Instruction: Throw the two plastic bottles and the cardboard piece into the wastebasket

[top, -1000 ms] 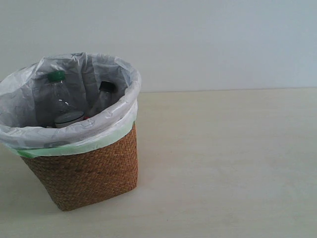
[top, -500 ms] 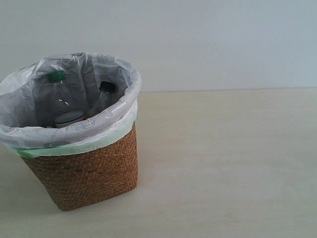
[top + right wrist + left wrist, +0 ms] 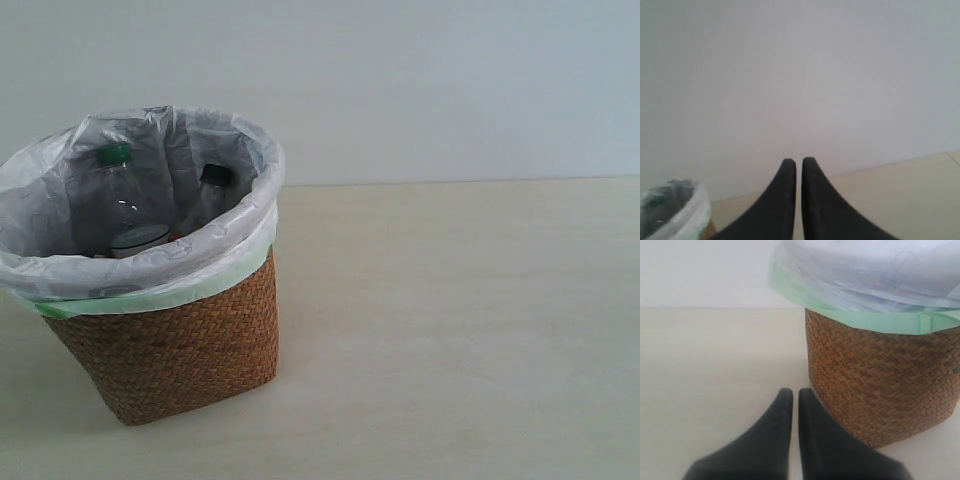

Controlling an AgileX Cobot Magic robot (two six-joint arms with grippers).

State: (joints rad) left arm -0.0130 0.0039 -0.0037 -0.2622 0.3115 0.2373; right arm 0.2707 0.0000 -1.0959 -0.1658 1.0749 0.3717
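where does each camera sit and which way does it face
Exterior view: above the table, facing the wastebasket holding a green-capped bottle and a black-capped bottle; no robot parts show.
Left wrist view: low by the table, facing the wastebasket's wicker side; shut left pincer shows.
Right wrist view: raised, facing the wall; shut right pincer shows.
All three share the wastebasket.

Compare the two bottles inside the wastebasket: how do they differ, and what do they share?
The green-capped bottle has a bright green cap; the black-capped bottle has a black one. In the exterior view the green-capped bottle's top reaches higher, and the black-capped bottle's top sits lower. The green-capped bottle is on the left, the black-capped bottle to its right. Both are clear plastic, have their caps on, and are inside the wastebasket.
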